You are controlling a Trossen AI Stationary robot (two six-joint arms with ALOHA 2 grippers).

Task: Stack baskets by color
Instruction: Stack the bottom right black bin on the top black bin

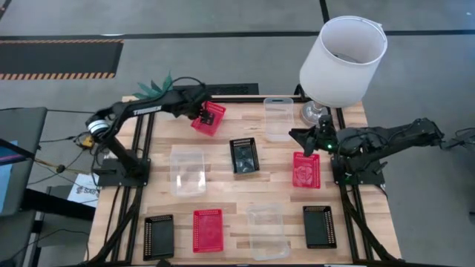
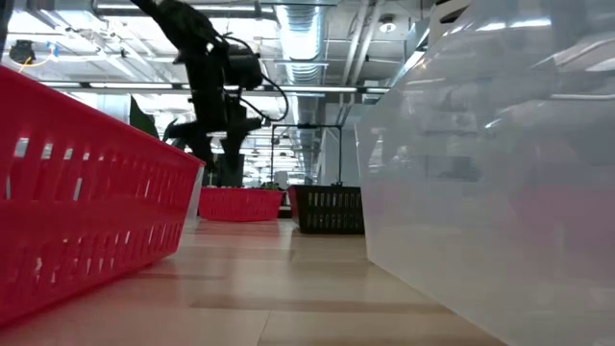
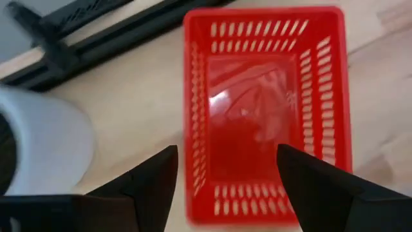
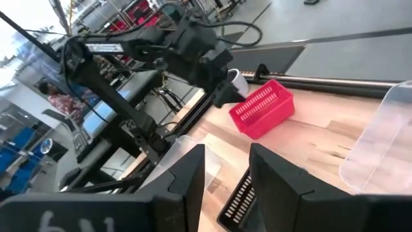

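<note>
From my station I see the pale wooden desk (image 1: 223,196) on a grey floor, a long ceiling of pipes and lights beyond it. A big white lampshade (image 1: 343,61) stands at the far right corner. Baskets lie scattered: clear, black and red. At far left a red basket (image 1: 209,118) lies skewed on the desk, its long axis diagonal to the edges. My left gripper (image 3: 222,171) hovers right over it, fingers spread. My right gripper (image 1: 310,136) sits just behind another red basket (image 1: 306,169), fingers parted, gripping nothing.

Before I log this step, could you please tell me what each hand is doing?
Left hand: open above a red basket, holding nothing.
Right hand: open, holding nothing.
</note>
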